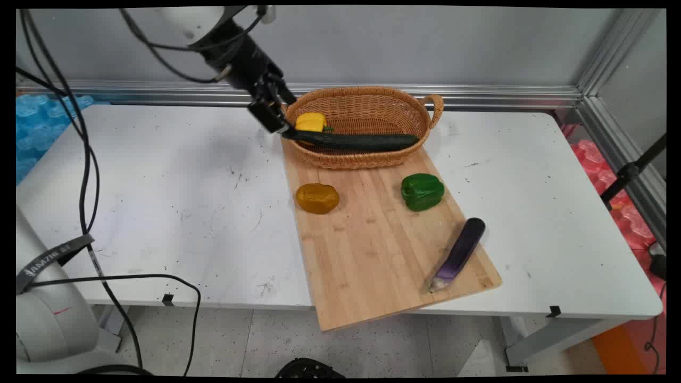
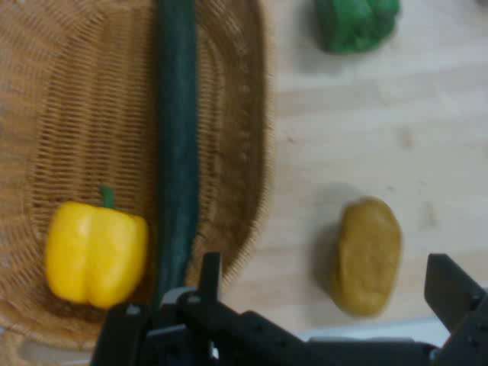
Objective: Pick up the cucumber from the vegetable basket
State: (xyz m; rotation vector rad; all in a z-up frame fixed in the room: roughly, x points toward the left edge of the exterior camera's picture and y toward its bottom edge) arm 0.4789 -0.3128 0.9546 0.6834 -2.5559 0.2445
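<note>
Reaching down on a slant from the upper left with the arm (image 1: 234,50), wrist tipped toward the left end of the basket (image 1: 367,101). Holding the gripper (image 1: 276,119) just above that end's rim, released and wide apart, with nothing between the fingers (image 2: 211,278). In the hand view, looking down past the black linkage at the gripper (image 2: 328,267), one finger close beside the near tip of the cucumber (image 2: 177,137) and the other well away, over the board side of the basket (image 2: 252,114).

Inside the basket: a long dark cucumber (image 1: 351,141) lying lengthwise along the front wall, its left tip poking over the rim right under the gripper. Behind it, at the basket's left end and touching it or nearly so, a yellow pepper (image 1: 310,122) (image 2: 95,253) on its side.

Under the basket's front part and stretching forward from it, a wooden cutting board (image 1: 372,250) (image 2: 366,137) on the white table (image 1: 159,186). In front of the basket's left half, a brownish potato (image 1: 317,198) (image 2: 367,255). In front of its right half, a green pepper (image 1: 422,191) (image 2: 357,23). Farther forward from the basket, near the board's right edge, a purple eggplant (image 1: 460,252) lying at an angle. Well left of the basket, black cables (image 1: 85,159) hanging from the arm.
</note>
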